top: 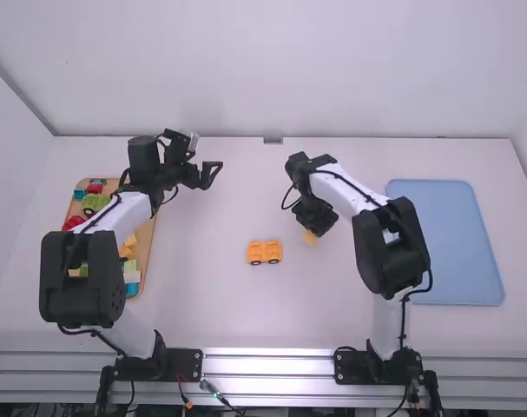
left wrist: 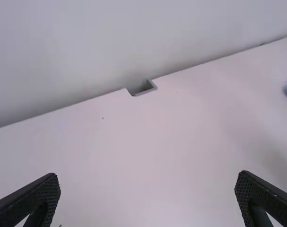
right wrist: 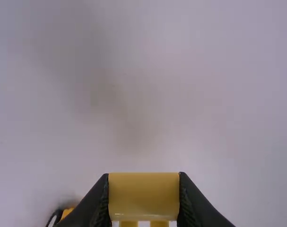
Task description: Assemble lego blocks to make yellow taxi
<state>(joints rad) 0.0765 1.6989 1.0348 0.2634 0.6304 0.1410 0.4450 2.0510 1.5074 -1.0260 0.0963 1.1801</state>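
Yellow block (right wrist: 143,196) tight in right pincer (top: 311,232), left pincer (top: 213,175) agape, tan tray (top: 146,243) of mixed blocks (top: 94,202)

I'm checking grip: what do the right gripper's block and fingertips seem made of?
The yellow block looks like smooth plastic, given its soft, even sheen. The fingertips look like matte black rubber or plastic; their textured surface fits either.

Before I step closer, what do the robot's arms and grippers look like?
The left arm and right arm have white links, bulky black joints and black cables. The left gripper and right gripper are black, with tapering, finely textured fingers.
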